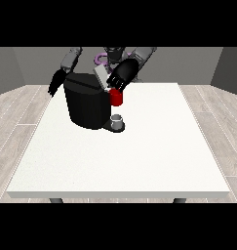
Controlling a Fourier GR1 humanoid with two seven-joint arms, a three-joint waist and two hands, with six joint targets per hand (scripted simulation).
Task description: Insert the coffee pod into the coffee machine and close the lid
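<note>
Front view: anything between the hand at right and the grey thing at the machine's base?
Yes: in the front view a red thing at the machine sits between that hand and the grey thing.

text: none readable | labels/brands: none on the boxy black coffee machine (pixel 86 105) | numbers/signs: none on the large white table (pixel 139 161) beneath it

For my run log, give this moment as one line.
hand at the view's right: over the coffee machine top | hand at the view's left: beside machine | grey cup: at machine base
</note>
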